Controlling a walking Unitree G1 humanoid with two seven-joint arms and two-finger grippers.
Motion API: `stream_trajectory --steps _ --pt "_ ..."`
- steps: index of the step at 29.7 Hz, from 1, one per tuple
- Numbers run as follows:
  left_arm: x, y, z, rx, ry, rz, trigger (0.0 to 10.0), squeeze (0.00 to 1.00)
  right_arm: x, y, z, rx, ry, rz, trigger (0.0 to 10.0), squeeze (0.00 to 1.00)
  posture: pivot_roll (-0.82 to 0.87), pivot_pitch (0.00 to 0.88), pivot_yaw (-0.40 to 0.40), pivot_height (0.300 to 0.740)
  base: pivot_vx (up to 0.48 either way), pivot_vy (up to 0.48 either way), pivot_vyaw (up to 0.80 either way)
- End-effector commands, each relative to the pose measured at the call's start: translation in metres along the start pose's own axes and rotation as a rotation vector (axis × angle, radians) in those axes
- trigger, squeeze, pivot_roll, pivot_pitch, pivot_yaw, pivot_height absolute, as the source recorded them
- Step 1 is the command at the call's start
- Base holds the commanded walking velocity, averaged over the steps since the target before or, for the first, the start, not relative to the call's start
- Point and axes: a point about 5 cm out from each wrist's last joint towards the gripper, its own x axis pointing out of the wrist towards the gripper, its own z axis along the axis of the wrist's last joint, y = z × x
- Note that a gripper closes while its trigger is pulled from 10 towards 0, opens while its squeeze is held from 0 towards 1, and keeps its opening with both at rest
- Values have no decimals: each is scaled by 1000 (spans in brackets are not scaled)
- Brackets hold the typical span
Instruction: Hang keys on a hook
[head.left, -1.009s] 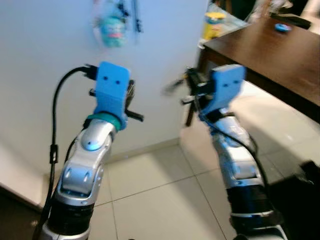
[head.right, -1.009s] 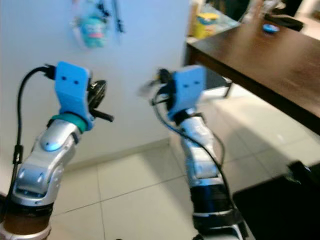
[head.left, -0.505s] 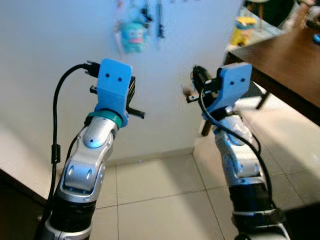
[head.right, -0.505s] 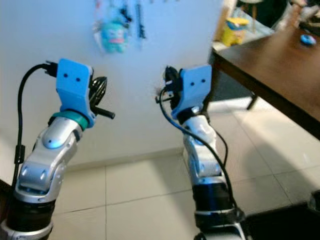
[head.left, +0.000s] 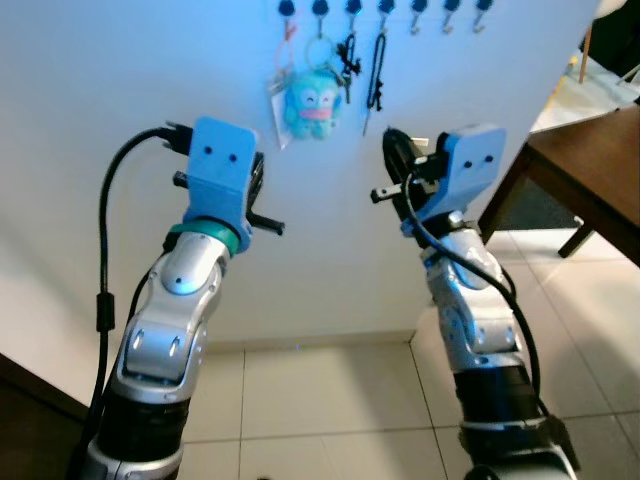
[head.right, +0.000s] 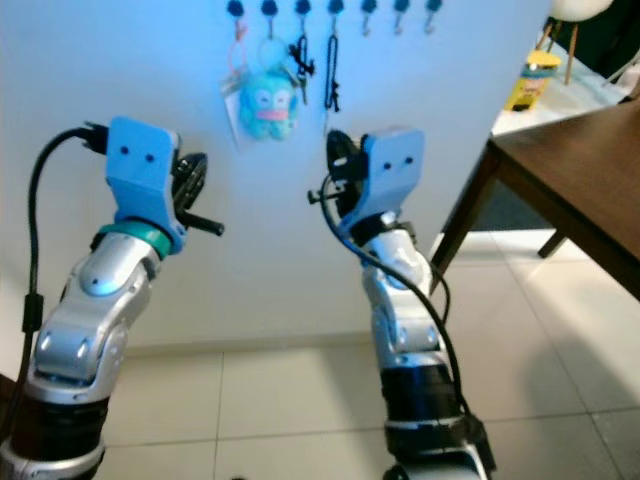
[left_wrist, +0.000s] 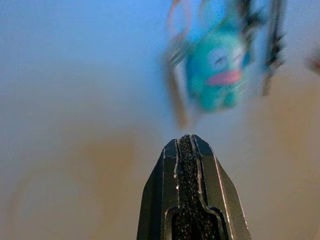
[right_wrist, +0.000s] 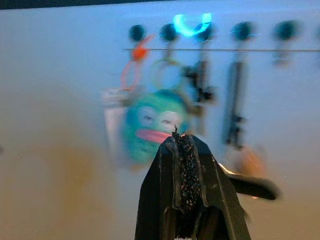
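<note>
Two pairs of jaws are up in front of the wall (head.left: 90, 90), and both are pressed shut. On the left arm (head.left: 175, 310) the jaws close pad to pad on nothing that I can see. On the right arm (head.left: 475, 310) the jaws are closed too. A small dark bit pokes out at their tip, and whether that is a key pinched between them I cannot tell.

Just ahead of and above the right jaws hangs a teal plush keychain (right_wrist: 150, 125) on a ring, with an orange loop (right_wrist: 132, 70) and a white tag (head.left: 277, 95) on its far side from the right jaws. Close beside it, directly above the right jaws, dangle a black bunch of keys (head.left: 350, 60) and a long dark strap (head.left: 377, 75). All of these hang from a row of hooks (head.left: 385, 8) higher up the wall. Three hooks (head.left: 450, 8) further along, above and outboard of the right jaws, look bare. A dark bench (head.left: 590, 180) sits well off to the outside of the right arm.

My read: if that plush set is the task's keys, the hanging is done and only backing away is left. If the right jaws carry a key, the reach up to a bare hook is yet to come.
</note>
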Motion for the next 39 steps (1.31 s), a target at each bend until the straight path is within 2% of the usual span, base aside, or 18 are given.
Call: stream_trajectory --steps 1,5,12,15,23,31,39 --pt "-1 -1 -2 -3 6 -4 10000 0 -1 -1 1 -2 -7 0 10000 0 -20 45 75 740 446 0 0" --pt "-3 -3 -1 -16 1 -29 10000 0 3 -11 17 -93 -90 -49 10000 0 -21 43 76 740 325 0 0" --pt "-8 -7 2 -67 -17 -83 10000 0 3 -22 25 -151 -128 -123 10000 0 -21 42 78 740 116 0 0" --pt "-15 -11 7 -98 -51 -127 10000 0 9 -34 35 -213 -156 -157 10000 0 -22 43 81 740 0 0 0" --pt "-17 -13 11 -106 -59 -136 10000 0 24 -49 40 -245 -157 -195 10000 0 -11 53 78 740 0 0 0" --pt "-21 -10 10 -105 -50 -134 10000 0 27 -50 41 -253 -156 -197 10000 0 -8 60 82 740 0 0 0" --pt "-20 -11 11 -108 -45 -137 10000 0 21 -45 31 -266 -131 -135 10000 0 -14 67 89 740 0 0 0"
